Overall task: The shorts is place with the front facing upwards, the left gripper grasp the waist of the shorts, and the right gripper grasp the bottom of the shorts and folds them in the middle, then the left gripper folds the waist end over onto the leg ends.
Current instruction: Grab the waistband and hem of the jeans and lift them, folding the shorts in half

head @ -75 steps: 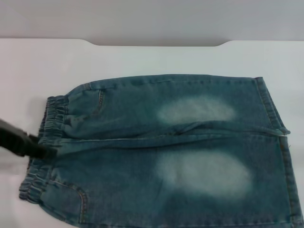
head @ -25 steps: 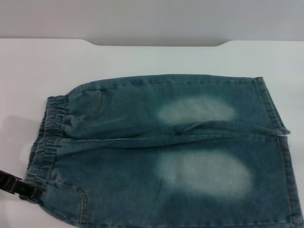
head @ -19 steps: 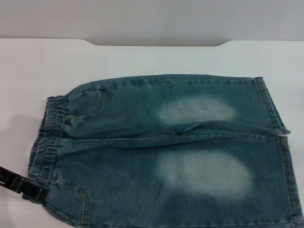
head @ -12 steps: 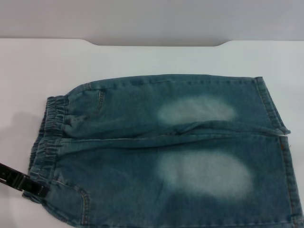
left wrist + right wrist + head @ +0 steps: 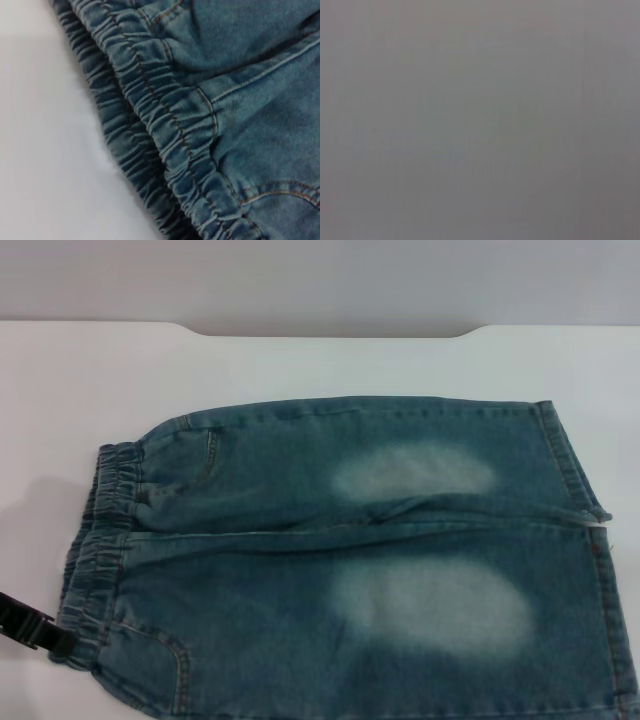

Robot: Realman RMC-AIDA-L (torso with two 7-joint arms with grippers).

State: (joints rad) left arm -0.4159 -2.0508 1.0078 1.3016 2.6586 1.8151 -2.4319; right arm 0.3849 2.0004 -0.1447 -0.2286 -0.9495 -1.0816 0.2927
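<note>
The shorts (image 5: pixel 360 560) lie flat on the white table (image 5: pixel 330 365), faded pale patches facing up. The waist (image 5: pixel 100 540), puckered and gathered, is at the left; the bottom of the shorts (image 5: pixel 580 475), two straight stitched hems, is at the right. My left gripper (image 5: pixel 45 632) shows as a black tip at the lower left, right against the near corner of the waistband. In the left wrist view the crinkled waist (image 5: pixel 165 125) fills the picture close up, beside bare table (image 5: pixel 45 150). The right gripper is out of view; its wrist view is plain grey.
The table's far edge (image 5: pixel 330 332) has a recessed cut-out at the middle. The shorts run past the near and right borders of the head view.
Three seconds ago my left gripper was at the middle of the waistband; it has moved to the near corner. In the last half second its tip drew back slightly leftward. The shorts have not moved.
</note>
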